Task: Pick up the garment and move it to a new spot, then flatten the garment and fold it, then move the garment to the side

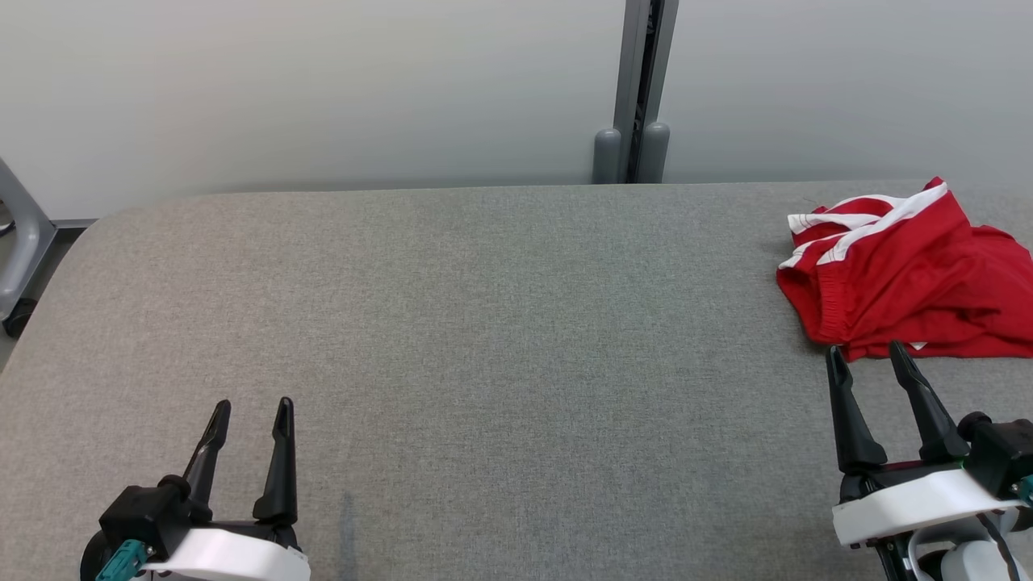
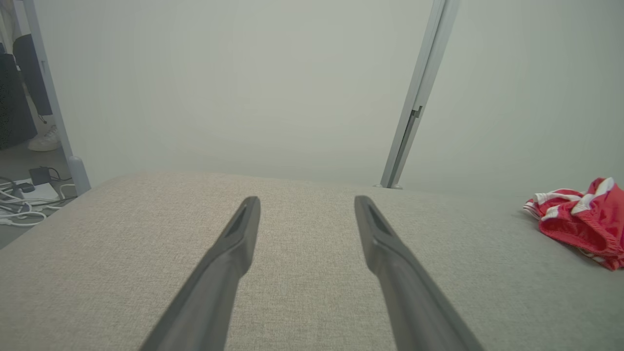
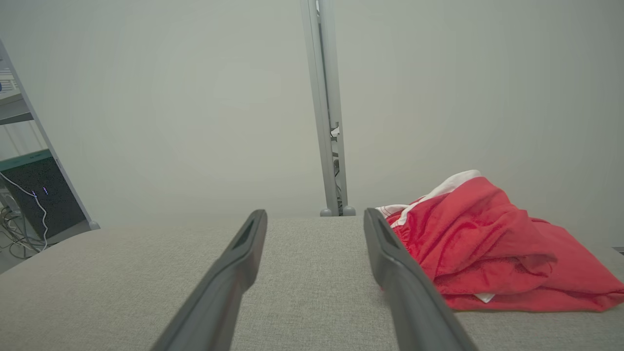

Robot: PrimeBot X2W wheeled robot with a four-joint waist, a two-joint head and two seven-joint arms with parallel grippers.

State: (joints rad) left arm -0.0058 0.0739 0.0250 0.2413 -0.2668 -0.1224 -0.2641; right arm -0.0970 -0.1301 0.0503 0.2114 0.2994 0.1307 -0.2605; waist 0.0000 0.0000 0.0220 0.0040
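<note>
Crumpled red shorts (image 1: pixel 904 274) sit at the worktop (image 1: pixel 484 323) right edge, far half. R tool (image 1: pixel 867 353): jaws wide, empty, tips just short of near hem; shorts lie ahead, slightly right. L tool (image 1: pixel 252 406): wide, empty, well apart. R arm judged nearer.

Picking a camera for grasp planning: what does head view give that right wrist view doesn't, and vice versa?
Head view adds: the left tool, open, over the grey pad, far from the red garment. Right wrist view adds: a black unit with small lights and cables beyond the pad's edge. Shared: garment, pad, grey post and the open right tool.
</note>
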